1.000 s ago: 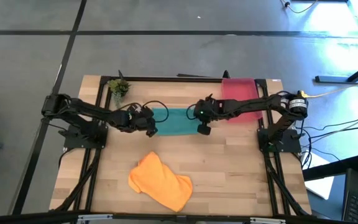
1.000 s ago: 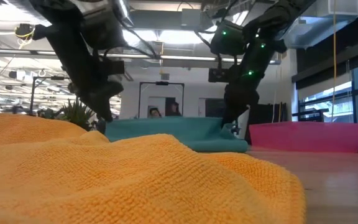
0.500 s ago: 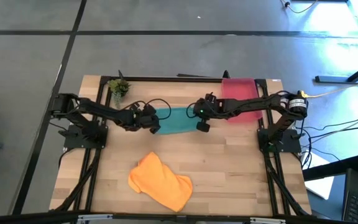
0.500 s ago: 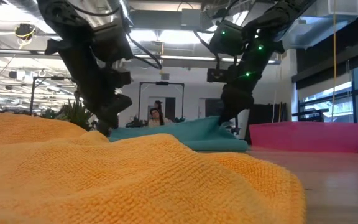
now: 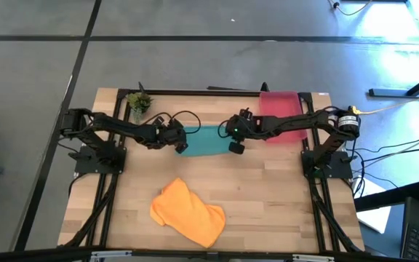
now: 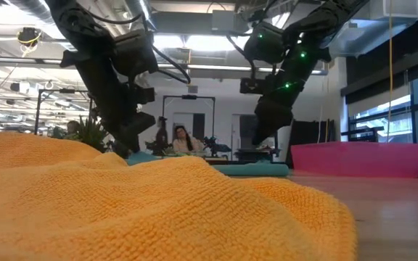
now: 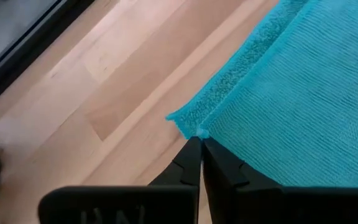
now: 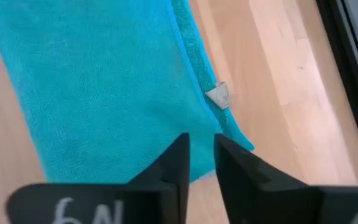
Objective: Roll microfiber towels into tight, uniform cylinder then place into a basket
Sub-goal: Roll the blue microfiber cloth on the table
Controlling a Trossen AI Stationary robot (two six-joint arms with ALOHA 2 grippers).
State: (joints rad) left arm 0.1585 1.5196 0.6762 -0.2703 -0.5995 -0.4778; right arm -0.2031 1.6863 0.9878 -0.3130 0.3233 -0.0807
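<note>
The teal towel [image 5: 206, 140] lies flat at the table's far middle, folded in two layers, between my two grippers. It also shows in the low view [image 6: 256, 170]. My left gripper [image 5: 181, 145] is shut at the towel's left end [image 7: 201, 142]. My right gripper [image 5: 236, 147] stands just above the towel's right end. Its fingers are a little apart [image 8: 202, 146] and nothing is between them. The orange towel [image 5: 188, 212] lies crumpled near the front edge. The red-pink basket [image 5: 281, 102] stands at the far right. My left gripper pinches the corner of the teal towel's upper layer [image 7: 199, 132] between the free ends of its two shut fingers. The lower layer's edge [image 7: 185, 120] sticks out beside it on the wood. The rest of the towel lies flat on the table.
A small green plant [image 5: 139, 102] stands at the far left corner. The orange towel fills the low view's foreground [image 6: 122, 210] and hides the table in front of the grippers. Bare wood lies between the two towels and at the near right.
Both grippers have gone a little toward the table's far edge, the left one also down. The teal towel's edge, held up between them a second ago, has sunk. The towel now lies flat and narrower from near to far, with one layer over the other.
</note>
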